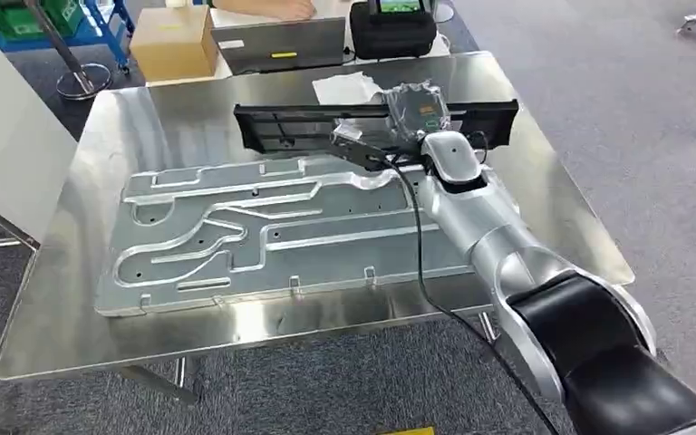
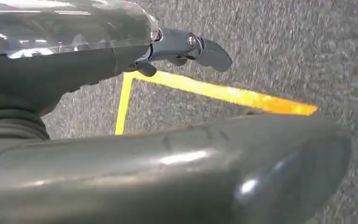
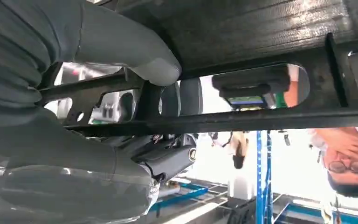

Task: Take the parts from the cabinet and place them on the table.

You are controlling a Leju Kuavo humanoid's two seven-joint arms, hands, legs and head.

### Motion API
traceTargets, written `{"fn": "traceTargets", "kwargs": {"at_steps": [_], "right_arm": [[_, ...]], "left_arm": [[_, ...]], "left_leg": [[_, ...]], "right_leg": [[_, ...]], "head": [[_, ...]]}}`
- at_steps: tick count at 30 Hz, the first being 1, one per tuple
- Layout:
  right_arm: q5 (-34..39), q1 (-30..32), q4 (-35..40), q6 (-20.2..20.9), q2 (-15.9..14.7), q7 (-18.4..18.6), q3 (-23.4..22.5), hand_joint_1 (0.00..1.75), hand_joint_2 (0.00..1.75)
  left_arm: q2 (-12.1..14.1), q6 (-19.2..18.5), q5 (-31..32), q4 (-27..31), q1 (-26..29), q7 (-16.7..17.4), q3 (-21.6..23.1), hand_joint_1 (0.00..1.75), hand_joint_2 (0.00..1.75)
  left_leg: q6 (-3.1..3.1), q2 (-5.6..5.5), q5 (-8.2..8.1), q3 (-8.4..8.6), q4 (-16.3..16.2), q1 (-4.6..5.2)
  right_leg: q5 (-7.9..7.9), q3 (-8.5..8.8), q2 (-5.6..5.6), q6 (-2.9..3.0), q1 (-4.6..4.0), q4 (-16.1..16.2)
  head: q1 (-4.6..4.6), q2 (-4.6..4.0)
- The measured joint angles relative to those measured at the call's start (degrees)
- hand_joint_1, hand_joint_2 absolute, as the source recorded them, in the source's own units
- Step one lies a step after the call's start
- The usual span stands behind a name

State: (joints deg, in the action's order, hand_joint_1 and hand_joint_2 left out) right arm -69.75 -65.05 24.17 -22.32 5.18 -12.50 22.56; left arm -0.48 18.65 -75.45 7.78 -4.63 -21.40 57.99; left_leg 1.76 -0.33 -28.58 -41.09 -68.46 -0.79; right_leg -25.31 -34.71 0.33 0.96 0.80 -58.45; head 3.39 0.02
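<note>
A: The steel table [image 1: 72, 299] carries a big machined aluminium plate [image 1: 263, 240]. Beyond that plate, the right hand [image 1: 403, 122] grasps the black frame part [image 1: 299, 122].

B: Released carelessly, the frame could tip onto the plate. The left hand [image 2: 186, 49] hangs unclenched, holding nothing.

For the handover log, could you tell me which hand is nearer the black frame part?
Right. The right hand grips the black frame part over the table; the left hand hangs above the floor.
</note>
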Motion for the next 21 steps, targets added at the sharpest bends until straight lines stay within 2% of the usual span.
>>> {"fn": "traceTargets", "kwargs": {"at_steps": [1, 2, 3, 4, 5, 6, 7, 8, 10, 11, 12, 13, 14, 15, 16, 17, 18, 19, 20, 21], "right_arm": [[0.1, 0.4, 0.0, -0.1, 0.4, -0.3, 0.0, 1.75, 1.75], [0.2, 1.0, 0.0, -0.2, 0.9, -0.4, -0.1, 1.75, 1.75], [0.2, 1.8, 0.0, -0.3, 1.4, -0.4, -0.1, 1.75, 1.75], [0.2, 2.4, 0.0, -0.3, 1.9, -0.3, -0.1, 1.75, 1.75], [0.2, 2.9, 0.0, -0.3, 2.4, -0.3, -0.1, 1.75, 1.75], [0.3, 3.3, 0.0, -0.4, 2.8, -0.2, -0.2, 1.75, 1.75], [0.3, 3.5, 0.0, -0.5, 3.1, -0.1, -0.2, 1.75, 1.75], [0.4, 3.6, 0.0, -0.8, 3.2, -0.1, -0.3, 1.75, 1.75], [0.7, 4.1, 0.0, -1.0, 3.5, 0.0, -0.6, 1.75, 1.75], [0.8, 4.4, 0.0, -1.1, 3.7, 0.0, -0.7, 1.75, 1.75], [0.8, 4.6, 0.0, -1.0, 3.9, 0.0, -0.8, 1.75, 1.75], [0.8, 4.6, 0.0, -1.0, 3.9, 0.0, -0.9, 1.75, 1.75], [0.8, 4.6, 0.0, -1.0, 3.9, 0.0, -1.0, 1.75, 1.75], [0.7, 4.7, 0.0, -1.0, 4.0, 0.0, -1.1, 0.0, 1.75], [0.6, 5.0, 0.0, -1.0, 4.0, 0.2, -1.1, 0.0, 1.75], [0.3, 5.3, 0.0, -1.0, 4.0, 0.4, -1.1, 0.0, 1.75], [0.0, 5.7, 0.0, -1.0, 4.0, 0.7, -1.1, 0.0, 1.75], [-0.2, 5.8, 0.0, -1.0, 4.1, 0.8, -1.2, 0.0, 1.75], [-0.2, 5.8, 0.0, -1.0, 4.2, 0.9, -1.3, 0.0, 1.75], [-0.2, 5.8, 0.0, -1.0, 4.2, 0.9, -1.4, 0.0, 1.75]], "left_arm": [[0.0, 0.0, 0.0, 0.0, 0.0, 0.1, 0.0, 0.0, 0.0], [0.0, 0.1, -0.1, 0.0, 0.0, 0.2, 0.1, 0.0, 0.0], [0.0, 0.2, -0.1, 0.0, 0.0, 0.3, 0.1, 0.0, 0.0], [0.0, 0.3, -0.2, 0.0, 0.0, 0.3, 0.1, 0.0, 0.0], [0.0, 0.4, -0.2, 0.0, -0.1, 0.5, 0.1, 0.0, 0.0], [0.0, 0.5, -0.2, 0.0, -0.1, 0.7, 0.1, 0.0, 0.0], [0.0, 0.7, -0.2, 0.0, -0.1, 0.7, 0.1, 0.0, 0.0], [0.0, 0.7, -0.2, 0.0, -0.2, 0.8, 0.1, 0.0, 0.0], [0.0, 0.7, -0.1, 0.0, -0.3, 1.0, 0.2, 0.0, 0.0], [0.0, 0.7, -0.1, 0.0, -0.3, 1.2, 0.2, 0.0, 0.0], [-0.1, 0.8, -0.1, 0.0, -0.4, 1.4, 0.3, 0.0, 0.0], [-0.2, 0.8, 0.0, 0.0, -0.4, 1.5, 0.5, 0.0, 0.0], [-0.2, 0.8, 0.0, 0.0, -0.5, 1.6, 0.6, 0.0, 0.0], [-0.2, 0.8, 0.0, 0.0, -0.6, 1.6, 0.7, 0.0, 1.75], [-0.1, 0.8, 0.0, 0.0, -0.6, 1.5, 0.7, 0.0, 1.75], [-0.1, 0.8, 0.2, 0.0, -0.6, 1.4, 0.9, 0.0, 1.75], [-0.2, 0.9, 0.3, 0.0, -0.6, 1.5, 1.2, 0.0, 1.75], [-0.2, 0.9, 0.4, 0.0, -0.6, 1.6, 1.3, 0.0, 1.75], [-0.2, 1.0, 0.4, 0.0, -0.7, 1.7, 1.4, 0.0, 1.75], [-0.3, 1.1, 0.4, 0.0, -0.7, 1.9, 1.5, 0.0, 0.0]], "left_leg": [[0.11, -0.01, -1.67, -1.98, -4.4, 0.0], [0.16, 0.0, -2.62, -3.68, -7.9, 0.01], [0.14, 0.0, -2.04, -4.03, -8.4, 0.01], [0.04, -0.01, -0.31, -2.96, -6.0, 0.02], [-0.12, 0.0, 2.13, -0.83, -1.7, 0.02], [-0.36, 0.01, 4.78, 1.97, 4.0, 0.02], [-0.7, 0.01, 5.54, 3.88, 8.5, 0.06], [-0.83, -0.02, 5.02, 4.75, 9.6, 0.39], [-1.2, -0.17, 5.06, 4.46, 9.4, 0.4], [-1.53, -0.18, 5.06, 4.46, 9.4, 0.41], [-2.01, -0.08, 5.32, 4.77, 9.9, 0.03], [-2.3, -0.1, 5.38, 4.95, 10.1, -0.01], [-2.63, -0.05, 5.35, 4.95, 10.1, 0.0], [-2.77, -0.04, 5.31, 4.95, 10.1, 0.03], [-2.86, -0.03, 5.26, 4.97, 10.1, 0.06], [-2.9, -0.04, 5.23, 5.0, 10.1, 0.07], [-2.91, -0.09, 5.2, 5.1, 10.1, 0.07], [-2.93, -0.14, 5.17, 5.19, 10.1, 0.07], [-2.85, -0.17, 5.11, 5.35, 10.0, 0.08], [-2.72, -0.2, 5.01, 5.55, 10.0, 0.11]], "right_leg": [[-0.05, 0.03, 0.01, 0.08, -0.1, 0.0], [-0.1, 0.07, 0.04, 0.16, -0.21, -0.1], [-0.19, 0.14, 0.04, 0.26, -0.28, -0.2], [-0.29, 0.25, 0.08, 0.23, -0.31, -0.2], [-0.43, 0.39, 0.15, 0.12, -0.33, -0.3], [-0.64, 0.56, 0.19, -0.04, -0.32, -0.5], [-0.9, 0.59, 0.16, -0.27, -0.33, -0.5], [-1.0, 0.27, 0.17, -0.55, -0.76, -0.8], [-0.89, 0.3, 0.09, -1.1, -0.65, -0.5], [-0.85, 0.39, 0.07, -1.31, -0.6, -0.4], [-1.19, 0.38, 0.07, -1.9, -0.75, -0.6], [-1.99, 0.07, 0.01, -2.17, -0.5, -1.7], [-3.79, -1.37, -0.06, -2.45, -0.47, -4.5], [-5.94, -3.44, -0.04, -2.67, -0.41, -8.8], [-7.82, -5.75, -0.05, -2.85, -0.36, -13.4], [-8.85, -7.8, -0.05, -2.97, -0.35, -17.2], [-8.33, -8.61, -0.05, -2.99, -0.35, -18.3], [-6.61, -8.03, -0.06, -2.91, -0.35, -16.6], [-3.93, -6.17, -0.05, -2.69, -0.37, -12.5], [-1.25, -3.76, -0.05, -2.4, -0.43, -7.4]], "head": [[0.0, 0.0], [0.0, 0.0], [0.0, 0.0], [0.0, 0.0], [0.0, 0.0], [0.0, 0.0], [0.0, 0.0], [0.0, 0.0], [-0.02, 0.0], [-0.04, 0.0], [-0.02, 0.0], [-0.02, 0.0], [-0.02, 0.0], [-0.02, 0.0], [-0.02, 0.0], [-0.02, 0.0], [-0.02, 0.0], [-0.04, 0.0], [-0.02, 0.0], [-0.04, 0.0]]}}
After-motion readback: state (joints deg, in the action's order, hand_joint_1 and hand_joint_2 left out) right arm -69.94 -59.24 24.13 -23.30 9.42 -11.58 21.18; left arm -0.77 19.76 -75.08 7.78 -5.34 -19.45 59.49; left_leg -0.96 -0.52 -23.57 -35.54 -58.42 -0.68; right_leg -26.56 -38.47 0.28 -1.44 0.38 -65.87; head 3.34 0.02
